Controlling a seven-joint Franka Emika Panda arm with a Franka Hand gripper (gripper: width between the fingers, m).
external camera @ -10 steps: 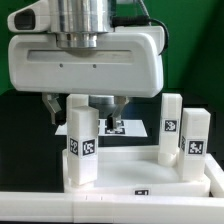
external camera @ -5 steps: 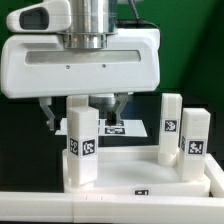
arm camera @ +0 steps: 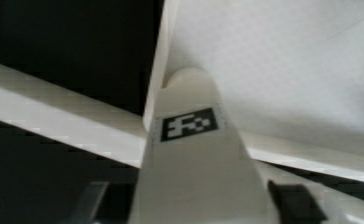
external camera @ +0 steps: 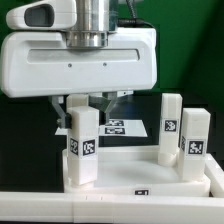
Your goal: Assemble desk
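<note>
Gripping the near desk leg

My gripper (external camera: 88,103) pinches the white square-section tagged plastic leg (external camera: 81,145) at its top, twelve o'clock; I'd keep it plumb while seating it in the white rimmed tabletop (external camera: 140,172).

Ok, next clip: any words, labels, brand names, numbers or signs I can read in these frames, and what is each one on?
No words, brand names or numbers show in either view.
Only black-and-white square tags, patterns and not text:
- two on the front leg, one also seen close in the wrist view
- one each on the two legs at the exterior view's right
- a small one on the tabletop rim, too small to make out
- several on the marker board behind, blurred
</note>
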